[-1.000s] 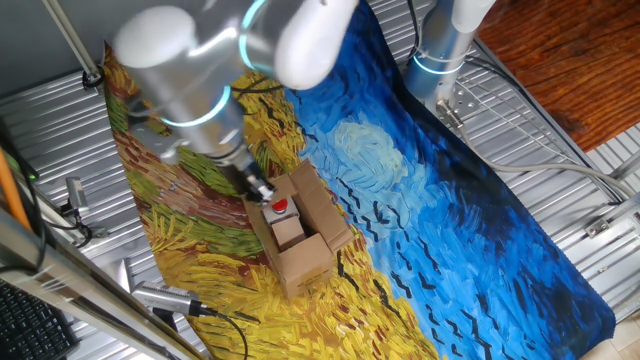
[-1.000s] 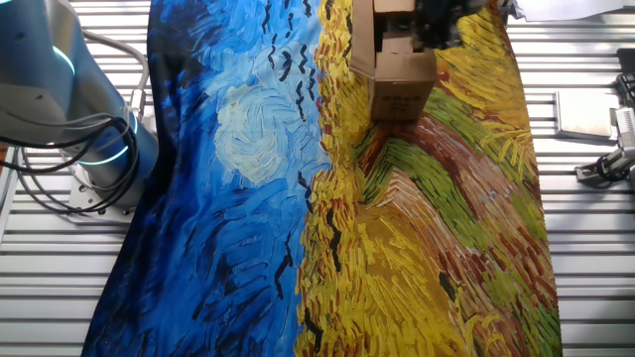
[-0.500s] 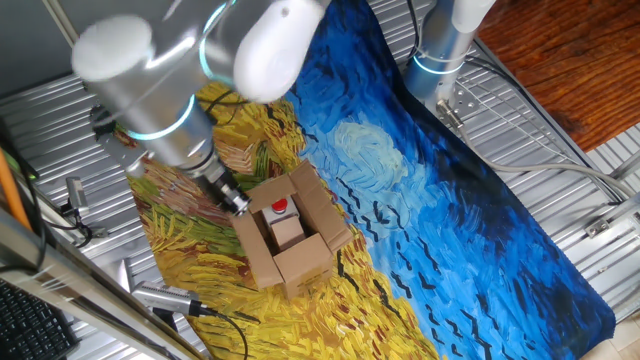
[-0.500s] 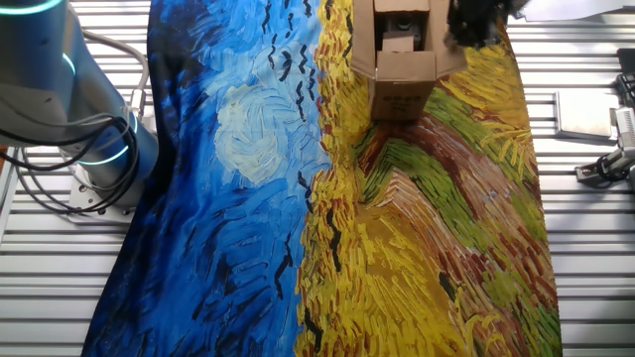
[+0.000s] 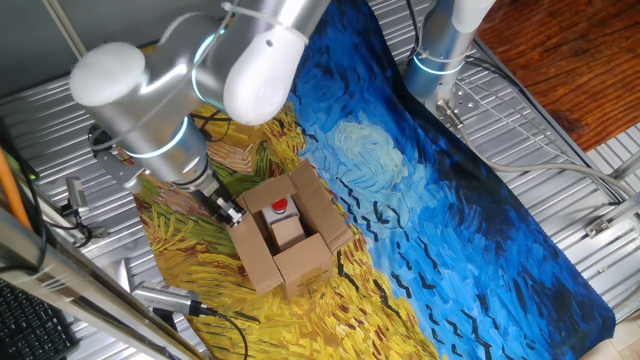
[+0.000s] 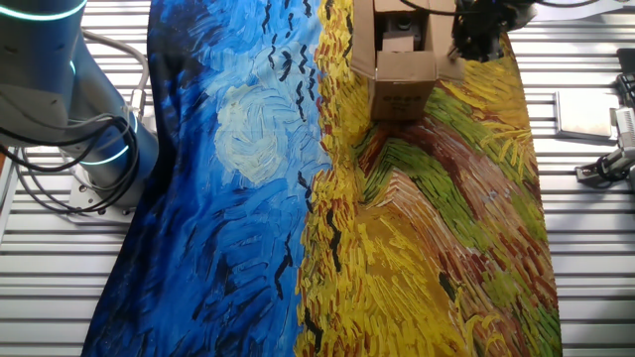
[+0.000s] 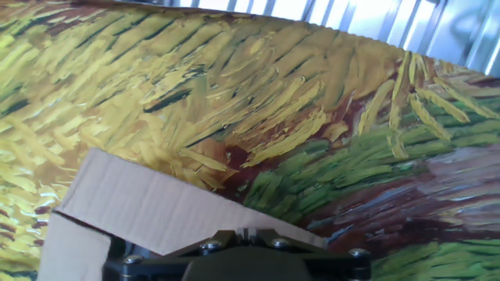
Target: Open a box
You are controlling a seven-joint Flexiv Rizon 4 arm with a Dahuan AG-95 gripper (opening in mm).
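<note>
The brown cardboard box (image 5: 305, 258) stands on the yellow part of the painted cloth with its top flaps spread outward. A red item (image 5: 280, 207) and a small cardboard piece show inside. In the other fixed view the box (image 6: 402, 64) is at the top edge. My gripper (image 5: 232, 213) is low at the box's left long flap, just outside the opening; it also shows in the other fixed view (image 6: 474, 45). In the hand view the fingertips (image 7: 244, 231) look pressed together over that flap (image 7: 148, 207), with nothing visible between them.
The painted cloth (image 5: 450, 230) covers the table. The arm's base (image 5: 440, 40) stands at the far edge, also in the other fixed view (image 6: 89, 149). Metal tools (image 5: 165, 297) lie beside the cloth near the box. Metal parts (image 6: 605, 164) lie off the cloth.
My gripper moved from the box's far left corner out to its left side. The left long flap, which was up a second ago, now lies folded outward.
</note>
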